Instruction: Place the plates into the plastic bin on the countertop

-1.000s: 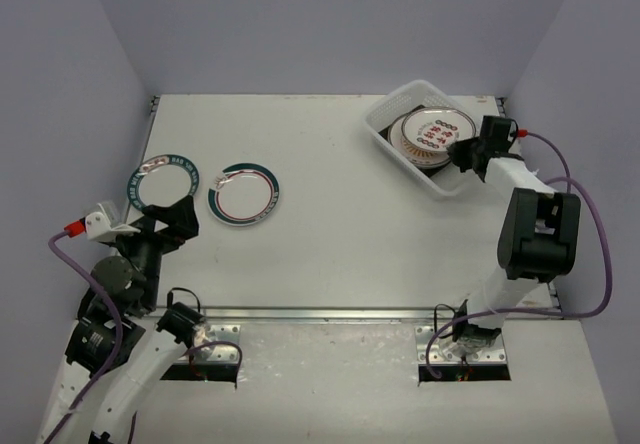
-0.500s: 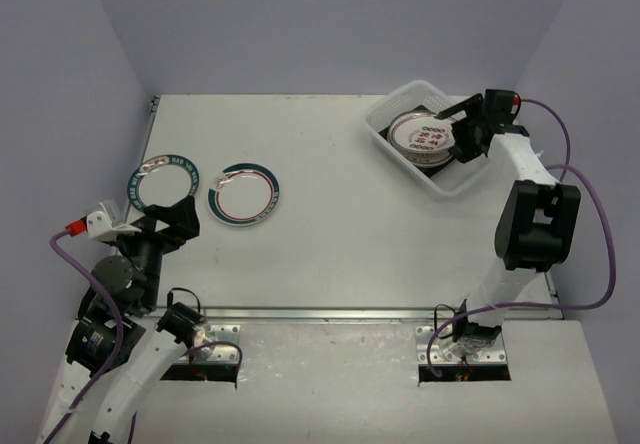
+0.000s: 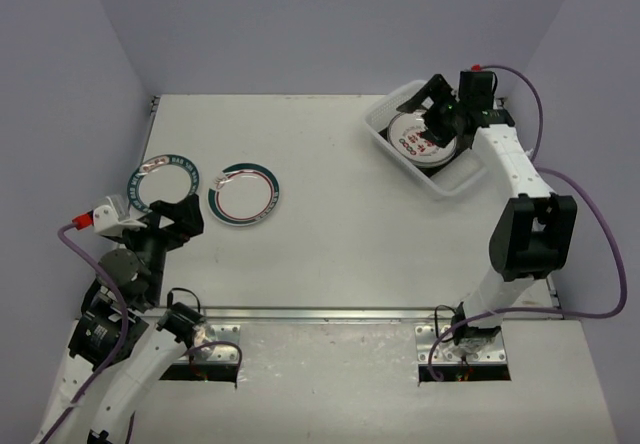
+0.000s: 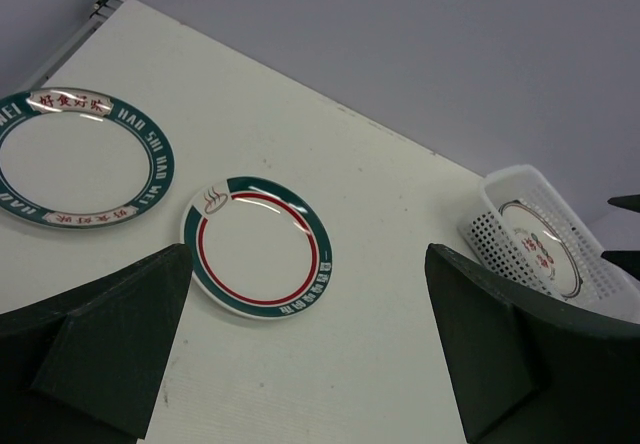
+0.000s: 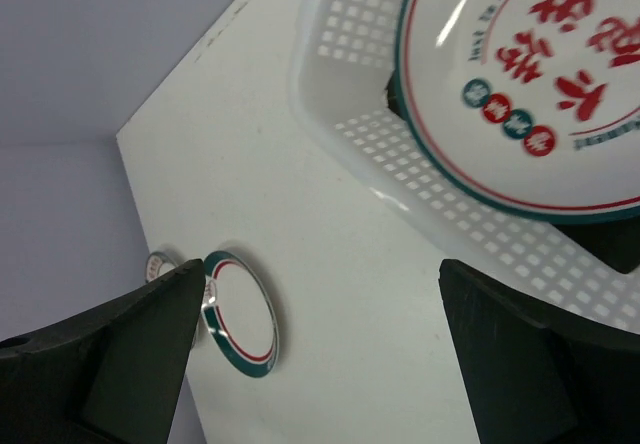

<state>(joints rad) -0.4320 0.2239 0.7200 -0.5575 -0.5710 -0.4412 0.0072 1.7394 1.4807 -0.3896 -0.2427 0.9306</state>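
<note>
Plates (image 3: 244, 195), 2 loose on countertop (image 3: 330, 234), 1 showing in 1 plastic bin (image 3: 400, 159), left tool (image 3: 172, 219) released, right tool (image 3: 437, 112) released

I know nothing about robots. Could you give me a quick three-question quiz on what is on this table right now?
1. True or false: the right gripper hangs over the bin, open and empty.
2. How many plates lie on the countertop outside the bin? A) one B) two C) four
3. Fill the gap: the top plate in the bin has a teal rim and red ____ on its face.

Key: 1 true; 2 B; 3 characters.
</note>
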